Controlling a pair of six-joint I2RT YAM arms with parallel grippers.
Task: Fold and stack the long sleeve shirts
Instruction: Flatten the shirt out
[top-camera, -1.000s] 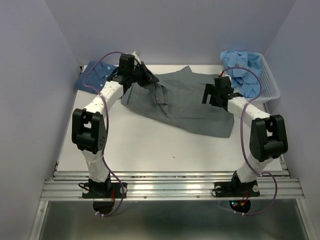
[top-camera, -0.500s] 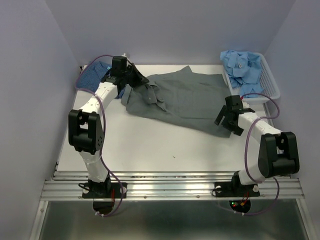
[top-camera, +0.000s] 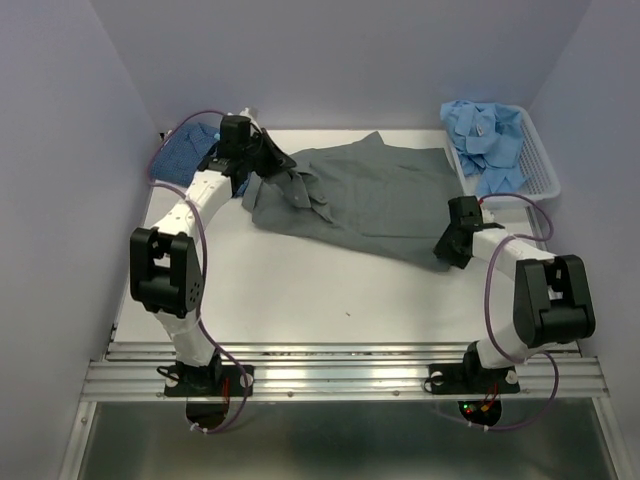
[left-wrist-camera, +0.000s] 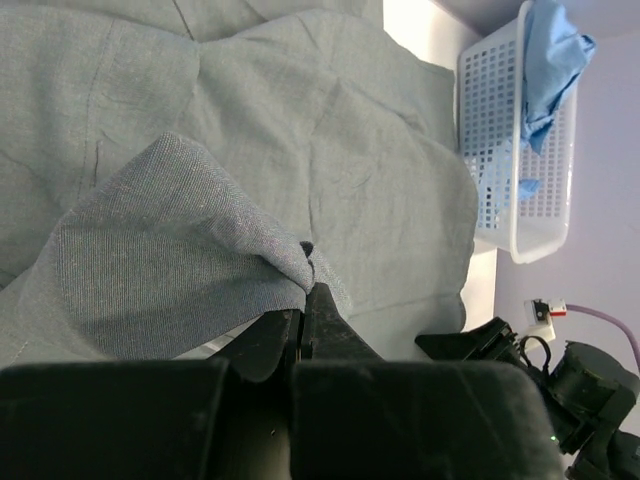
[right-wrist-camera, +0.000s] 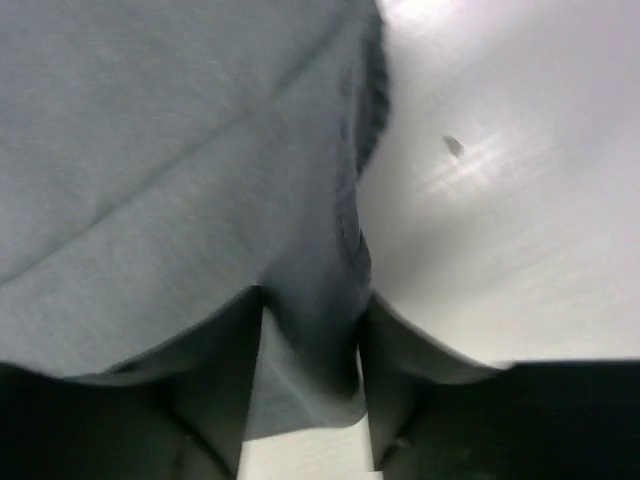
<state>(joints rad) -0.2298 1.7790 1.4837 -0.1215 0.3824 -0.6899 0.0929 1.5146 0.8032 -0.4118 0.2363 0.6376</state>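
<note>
Nearby, bent sharply at the elbow and held low over the table (top-camera: 300, 285) with the right gripper (top-camera: 452, 246), its fingers (right-wrist-camera: 215, 400) spread apart astride the near right hem of the dark grey shirt (top-camera: 375, 195). Farther back, stretched long up the left side with the left gripper (top-camera: 264, 160), closed tight on a raised fold of that shirt near its collar. Beyond, dark blue shirt (top-camera: 186, 152) at far left, light blue shirts (top-camera: 488, 130) heaped in the white basket (top-camera: 545, 178).
</note>
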